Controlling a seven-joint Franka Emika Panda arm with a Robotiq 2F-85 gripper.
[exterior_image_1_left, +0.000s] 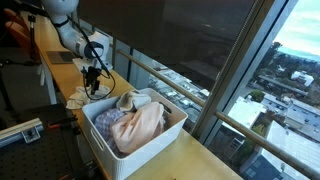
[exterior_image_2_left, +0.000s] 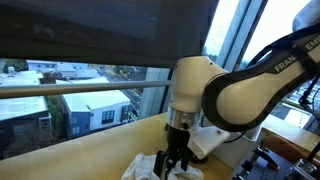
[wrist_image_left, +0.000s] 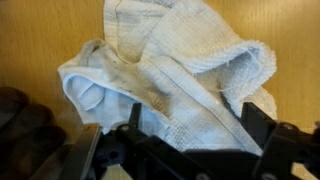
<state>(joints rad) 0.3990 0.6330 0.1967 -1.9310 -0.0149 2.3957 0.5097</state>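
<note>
1. The gripper (wrist_image_left: 172, 138) is released. Its jaws are spread wide with nothing between them, and I can see 1 finger on each side at the bottom of the wrist view.
2. I'm parked over a crumpled white towel (wrist_image_left: 170, 70) lying on the wooden table (wrist_image_left: 30, 40).
3. The relation that matters: the towel sits straight below the gripper, with most of it a bit ahead of the fingers. Its longer run looks side to side in the wrist view, roughly along the finger-to-finger line, so I'd say the jaws line up with the long way, not the narrow way.
4. In an exterior view the towel (exterior_image_1_left: 78, 97) is just beside the white basket (exterior_image_1_left: 165, 135) of clothes, outside it.
5. I can't tell if the fingertips touch the cloth.
</note>
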